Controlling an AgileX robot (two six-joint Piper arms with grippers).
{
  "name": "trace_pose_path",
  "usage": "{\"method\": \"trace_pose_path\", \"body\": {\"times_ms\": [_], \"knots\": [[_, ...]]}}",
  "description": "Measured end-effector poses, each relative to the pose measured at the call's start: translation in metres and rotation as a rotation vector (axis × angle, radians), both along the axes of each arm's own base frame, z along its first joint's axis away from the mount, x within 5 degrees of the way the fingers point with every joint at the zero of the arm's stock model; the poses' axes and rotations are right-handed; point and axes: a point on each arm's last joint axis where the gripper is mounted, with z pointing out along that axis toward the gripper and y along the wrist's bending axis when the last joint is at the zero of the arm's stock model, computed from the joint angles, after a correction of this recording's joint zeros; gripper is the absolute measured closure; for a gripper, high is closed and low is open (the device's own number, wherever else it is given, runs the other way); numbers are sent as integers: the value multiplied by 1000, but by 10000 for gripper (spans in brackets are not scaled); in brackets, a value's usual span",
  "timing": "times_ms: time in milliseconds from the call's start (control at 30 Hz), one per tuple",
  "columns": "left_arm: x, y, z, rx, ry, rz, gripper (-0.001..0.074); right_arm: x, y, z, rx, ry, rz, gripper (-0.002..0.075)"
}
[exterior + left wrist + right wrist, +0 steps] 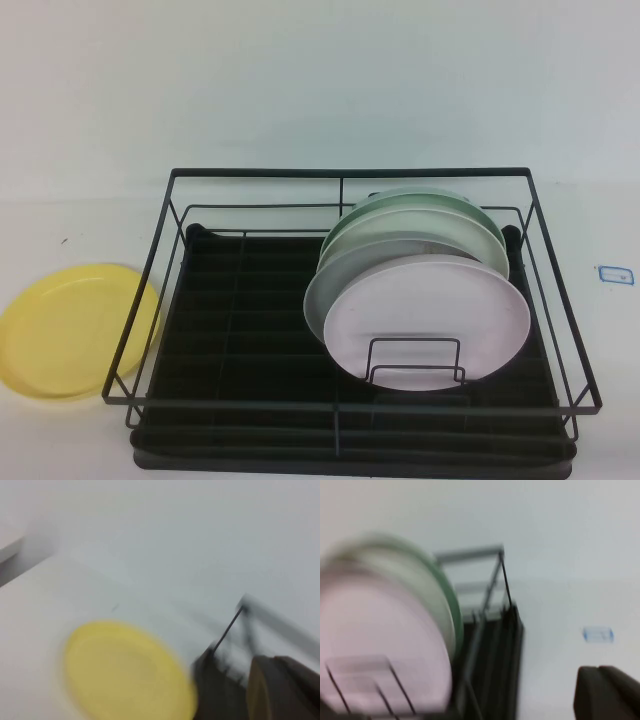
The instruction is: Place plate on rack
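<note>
In the high view the black wire rack point(250, 330) sits nearest, at the desk's point(90, 215) front edge, its tray base dark against the plain white desk, which runs back to a pale wall. Four plates stand on edge in its right half: pale pink plate point(430, 320) foremost, grey-white plate point(330, 290) and two green plates point(450, 222) behind. The yellow plate point(70, 330) lies flat on the desk just left of the rack. A small blue label point(616, 273) lies toward the right edge. Neither arm appears here. The left wrist view, blurred, shows the yellow plate point(127, 672) and the rack's corner point(240, 625), with a dark part of the left gripper point(280, 687) at the frame edge; how its fingers stand, I cannot tell. The right wrist view shows the pink plate point(380, 645) and rack point(495, 645), and part of the right gripper point(607, 692), fingers likewise unclear.
</note>
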Motion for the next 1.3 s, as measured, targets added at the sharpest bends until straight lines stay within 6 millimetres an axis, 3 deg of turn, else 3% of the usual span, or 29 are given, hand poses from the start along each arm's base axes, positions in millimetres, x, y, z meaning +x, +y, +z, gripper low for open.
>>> {"method": "trace_pose_path", "body": {"times_ms": [267, 400, 500, 567, 700, 767, 833, 900, 1033, 1100, 1200, 1300], "knots": [[-2, 9, 18, -358, -236, 81, 735, 2, -13, 25, 511, -204, -148, 728], [-6, 16, 30, -511, -352, 122, 735, -1, -27, 40, 604, -368, -264, 728], [-17, 4, 76, -157, -363, 37, 735, -11, -34, 75, 649, -523, -287, 728], [-36, -2, 119, 100, -396, 33, 735, -23, -35, 107, 617, -636, -272, 728], [-61, -3, 196, 365, -384, 91, 735, -61, -31, 185, 291, -884, -234, 728], [-50, 0, 225, 458, -216, 99, 735, -71, -25, 217, 109, -909, -211, 728], [-32, 6, 240, 485, -6, 93, 735, -68, -18, 242, -36, -847, -158, 728], [-14, 10, 252, 486, 103, 91, 735, -52, -9, 261, -126, -736, -86, 728], [12, 8, 274, 426, 83, 39, 735, -11, -1, 279, -180, -582, -21, 728], [26, 8, 273, 442, 110, 16, 735, 8, 2, 280, -153, -536, -10, 728], [61, 14, 255, 513, 309, 12, 735, 29, 6, 275, -123, -449, 28, 728], [98, 21, 234, 551, 489, 29, 735, 51, 16, 257, -233, -292, 127, 728]]}}
